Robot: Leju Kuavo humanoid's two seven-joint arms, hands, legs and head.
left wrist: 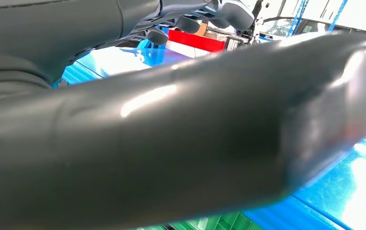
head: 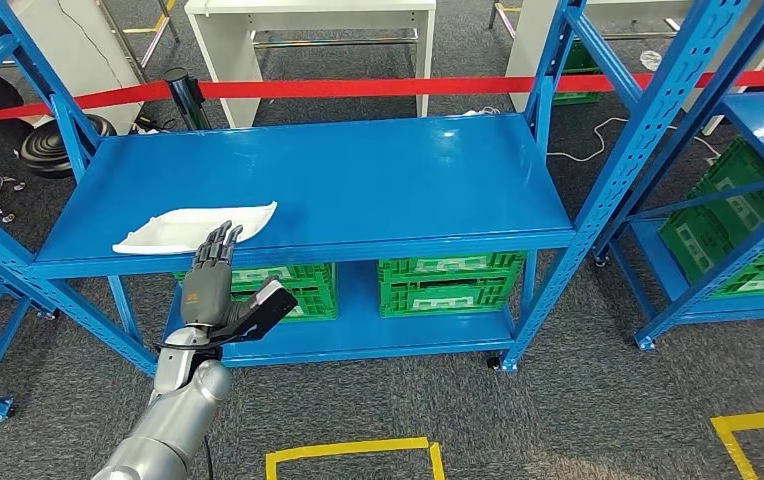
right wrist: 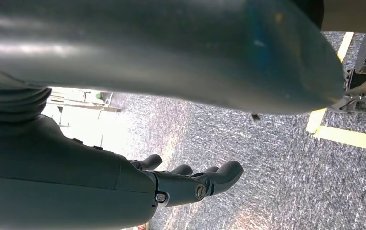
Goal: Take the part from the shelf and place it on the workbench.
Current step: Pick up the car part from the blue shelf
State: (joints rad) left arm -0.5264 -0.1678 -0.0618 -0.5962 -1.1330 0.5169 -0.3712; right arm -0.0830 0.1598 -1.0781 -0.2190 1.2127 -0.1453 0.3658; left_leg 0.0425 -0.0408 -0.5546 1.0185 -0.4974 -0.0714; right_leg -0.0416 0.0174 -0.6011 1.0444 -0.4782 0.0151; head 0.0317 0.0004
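part [head: 195,227] lies on shelf [head: 358,180], crates [head: 450,282] on the tier below.

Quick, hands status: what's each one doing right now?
Left hand: open, fingers reaching at the white part on the shelf, not gripping.
Right hand: holds nothing, hanging over the floor.

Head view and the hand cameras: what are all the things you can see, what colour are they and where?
white part: one, white, front left of the shelf top
shelf: one, blue, in the middle
other racks: two, blue, either side
crates: several, green, on lower shelves
barrier tape: one, red, behind the shelf
floor tape: yellow, on the grey carpet
left hand: one, dark grey, fingers spread at the part's front edge
right hand: one, dark grey, hanging above the carpet, holding nothing
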